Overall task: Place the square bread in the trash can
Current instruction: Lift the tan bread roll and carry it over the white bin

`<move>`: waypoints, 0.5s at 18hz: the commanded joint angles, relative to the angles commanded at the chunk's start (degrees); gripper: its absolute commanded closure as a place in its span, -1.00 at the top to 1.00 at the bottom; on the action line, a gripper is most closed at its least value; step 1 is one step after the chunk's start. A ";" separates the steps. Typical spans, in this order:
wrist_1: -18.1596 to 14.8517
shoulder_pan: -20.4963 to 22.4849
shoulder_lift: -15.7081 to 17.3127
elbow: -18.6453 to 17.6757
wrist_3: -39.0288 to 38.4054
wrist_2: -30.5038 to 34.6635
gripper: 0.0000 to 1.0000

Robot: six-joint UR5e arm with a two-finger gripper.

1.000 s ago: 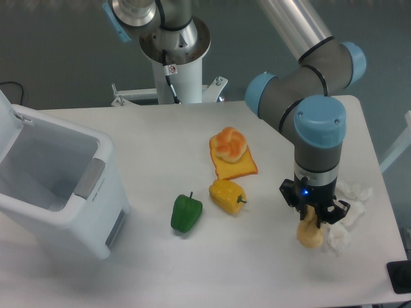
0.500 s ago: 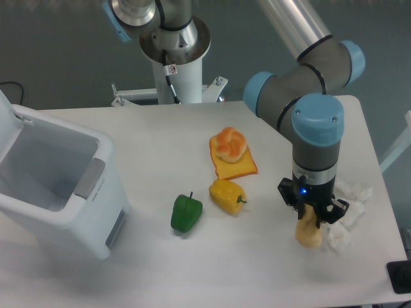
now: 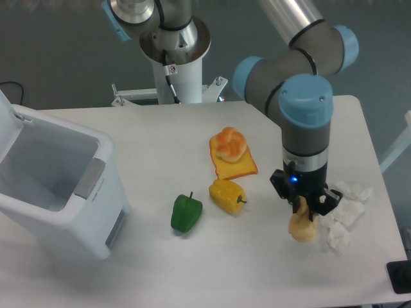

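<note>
The square bread (image 3: 302, 227), a lumpy pale tan chunk, hangs at the table's right front with my gripper (image 3: 303, 212) shut on its top. The fingers reach straight down from the blue-capped wrist and partly cover the bread. Whether the bread touches the table I cannot tell. The trash can (image 3: 58, 192), a big white bin with a grey panel on its rim, stands at the far left with its lid swung up and its inside showing.
A yellow pepper (image 3: 227, 196) and a green pepper (image 3: 185, 213) lie mid-table between the gripper and the bin. A round bun (image 3: 230, 144) sits on an orange toast slice (image 3: 235, 166). Crumpled white paper (image 3: 343, 218) lies right of the gripper.
The arm has risen slightly, carrying the bread with it. Everything else stays put.
</note>
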 joint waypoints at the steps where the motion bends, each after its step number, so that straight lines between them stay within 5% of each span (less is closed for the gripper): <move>1: -0.09 -0.18 0.79 -0.17 -0.09 -0.09 -0.26; 9: 0.00 -5.44 4.57 -1.58 -8.33 -1.23 -0.26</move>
